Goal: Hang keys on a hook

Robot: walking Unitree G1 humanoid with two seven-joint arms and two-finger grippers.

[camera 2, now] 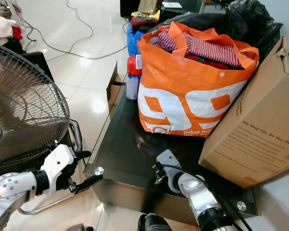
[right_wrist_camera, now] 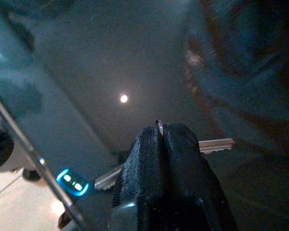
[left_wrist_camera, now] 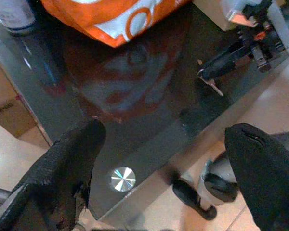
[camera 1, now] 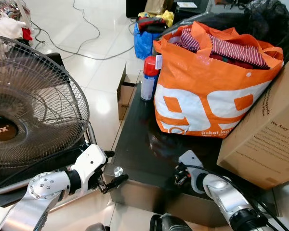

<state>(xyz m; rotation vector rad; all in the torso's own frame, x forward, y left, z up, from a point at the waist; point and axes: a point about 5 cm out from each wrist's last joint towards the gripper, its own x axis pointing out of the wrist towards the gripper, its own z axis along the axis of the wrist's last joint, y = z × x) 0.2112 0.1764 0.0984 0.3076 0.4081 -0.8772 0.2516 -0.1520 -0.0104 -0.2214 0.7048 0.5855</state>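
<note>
My right gripper is shut on the ring of a bunch of keys, and two silver key blades stick out on either side of its tips. It holds them just above the dark glass table near the front edge. In the left wrist view the right gripper has the keys hanging under its tips. My left gripper stands open at the table's front left corner, its black fingers wide apart with nothing between them.
An orange bag full of clothes, a red-capped spray can and a cardboard box stand on the table. A large fan is close on the left. A blue bag and cables lie on the white floor beyond.
</note>
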